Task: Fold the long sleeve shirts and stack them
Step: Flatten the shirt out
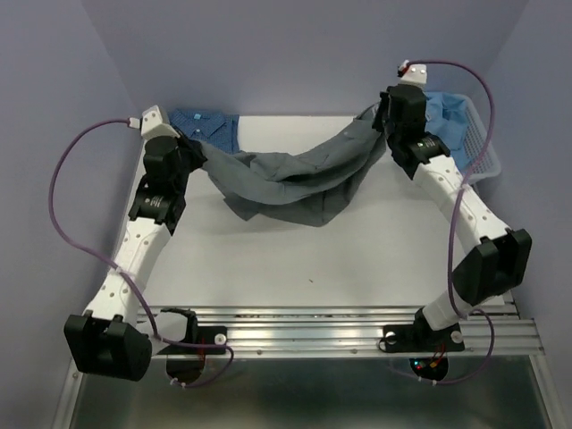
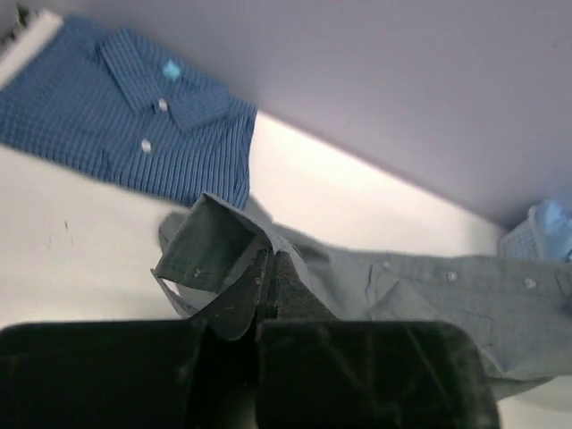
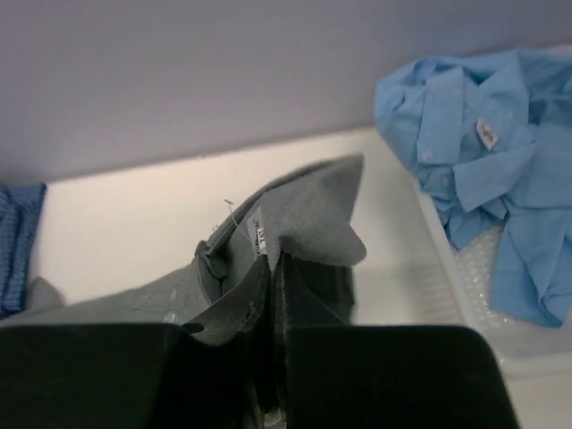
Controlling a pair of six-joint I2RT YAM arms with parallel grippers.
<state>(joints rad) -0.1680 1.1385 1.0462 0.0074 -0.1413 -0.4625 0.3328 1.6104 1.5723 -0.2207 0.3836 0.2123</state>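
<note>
Left gripper (image 2: 268,273) and right gripper (image 3: 275,268) each pinch the dark grey shirt (image 1: 295,179); I need even tension, then a flat lay-down.

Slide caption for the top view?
Left gripper and right gripper pinch opposite ends of the grey shirt, which sags between them over the table; folded blue shirt at back left.

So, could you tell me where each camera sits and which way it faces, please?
Top external: above and behind the arm bases, looking down on the table; both whole arms show, the grey shirt slung between them.
Left wrist: on the left arm, facing the far wall over its shut left claw; folded dark blue shirt beyond.
Right wrist: on the right arm, facing the far wall over its shut right claw; light blue shirts in the basket.
Shared: both wrist views show the grey shirt pinched.
</note>
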